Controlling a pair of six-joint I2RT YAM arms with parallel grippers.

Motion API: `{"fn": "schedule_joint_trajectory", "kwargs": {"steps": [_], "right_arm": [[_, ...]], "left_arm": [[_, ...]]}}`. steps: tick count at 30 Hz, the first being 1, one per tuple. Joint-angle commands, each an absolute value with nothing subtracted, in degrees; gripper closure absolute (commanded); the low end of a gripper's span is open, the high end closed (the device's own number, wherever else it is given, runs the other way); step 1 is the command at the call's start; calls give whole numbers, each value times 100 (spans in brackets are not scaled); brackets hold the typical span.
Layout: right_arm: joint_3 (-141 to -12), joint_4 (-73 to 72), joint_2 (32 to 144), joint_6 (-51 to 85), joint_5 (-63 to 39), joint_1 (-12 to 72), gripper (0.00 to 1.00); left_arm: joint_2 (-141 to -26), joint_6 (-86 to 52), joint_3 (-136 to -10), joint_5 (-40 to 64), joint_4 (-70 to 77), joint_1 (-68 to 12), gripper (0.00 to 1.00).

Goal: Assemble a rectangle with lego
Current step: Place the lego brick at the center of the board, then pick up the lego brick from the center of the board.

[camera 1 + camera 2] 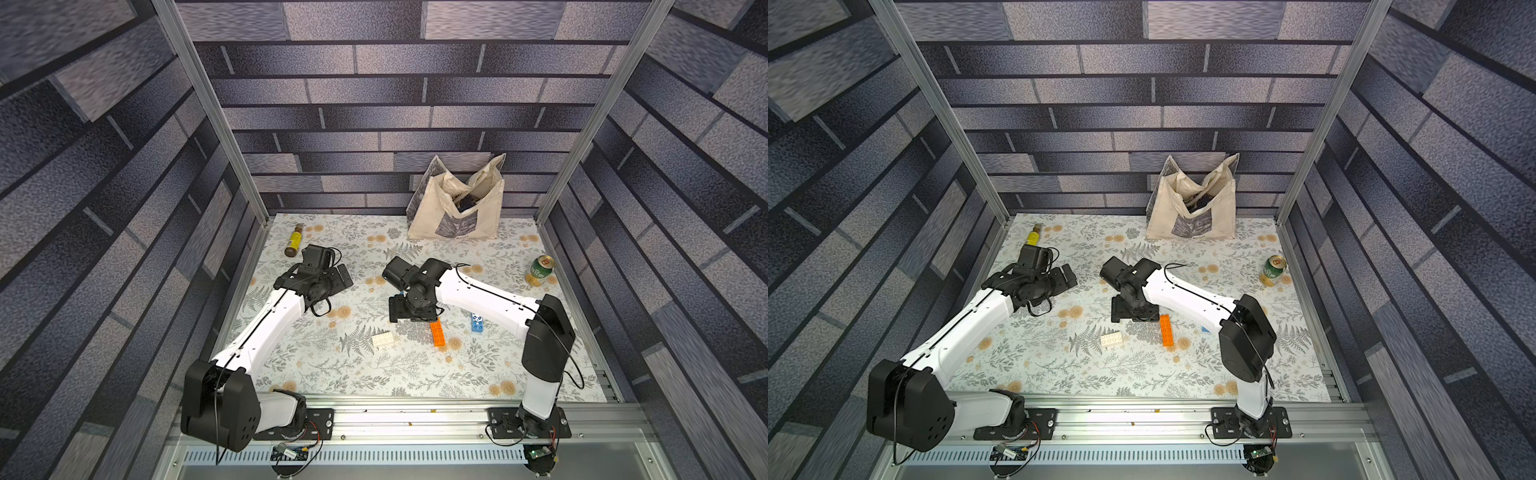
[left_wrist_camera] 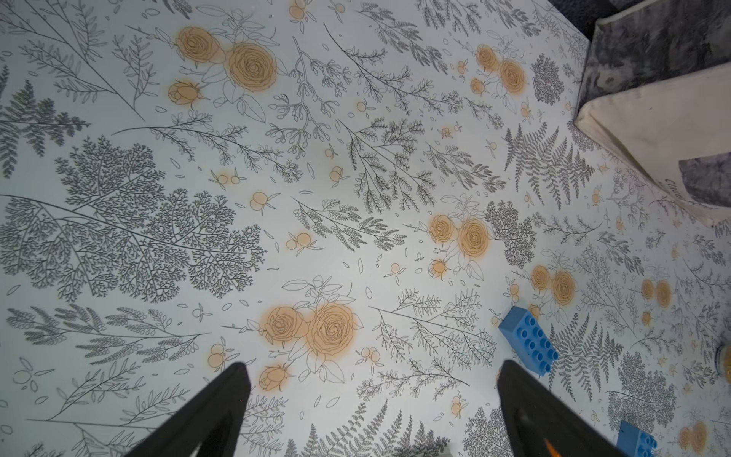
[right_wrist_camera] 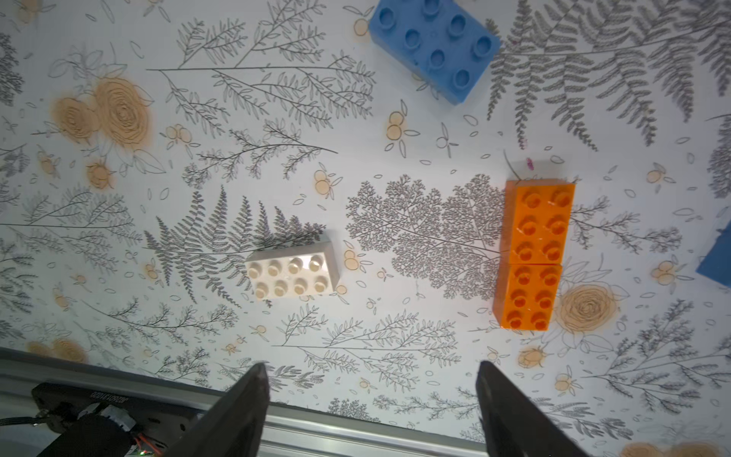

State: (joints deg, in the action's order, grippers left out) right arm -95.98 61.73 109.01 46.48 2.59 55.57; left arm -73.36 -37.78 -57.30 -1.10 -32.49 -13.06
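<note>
The lego bricks lie loose on the floral table. In both top views a white brick sits left of two orange bricks laid end to end. A blue brick lies beside the right forearm. In the right wrist view the white brick, the orange pair and a blue brick lie ahead of my right gripper, which is open and empty. My left gripper is also open and empty, with a blue brick just past one finger. No joined rectangle shows.
A cream tote bag stands at the back wall. A green can lies near the right edge and a yellow bottle lies at the back left. An aluminium rail runs along the front.
</note>
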Motion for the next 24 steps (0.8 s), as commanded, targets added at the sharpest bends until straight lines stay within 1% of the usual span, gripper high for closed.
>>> {"fn": "schedule_joint_trajectory", "kwargs": {"steps": [1,5,13,19,24], "right_arm": [[-10088,6568,11473,4788,144,5761,1],[-10593,6586,12158,4789,-18,5969,0],[-11416,7034,13082,4544,40,6043,0],[-11413,7000,13165,4423,0,6038,0],[-11001,6616,13034,4431,-150,6019,6]], "left_arm": [[-6985,-3779,-5525,-252,-3697,-1045,0],[-6743,-3652,-5507,-579,-3992,-830,0],[-6350,-3767,-5146,-527,-3739,-773,0],[-6308,-3770,-5150,-520,-3726,-695,0],[-6361,-3823,-5106,-436,-3720,-684,0]]}}
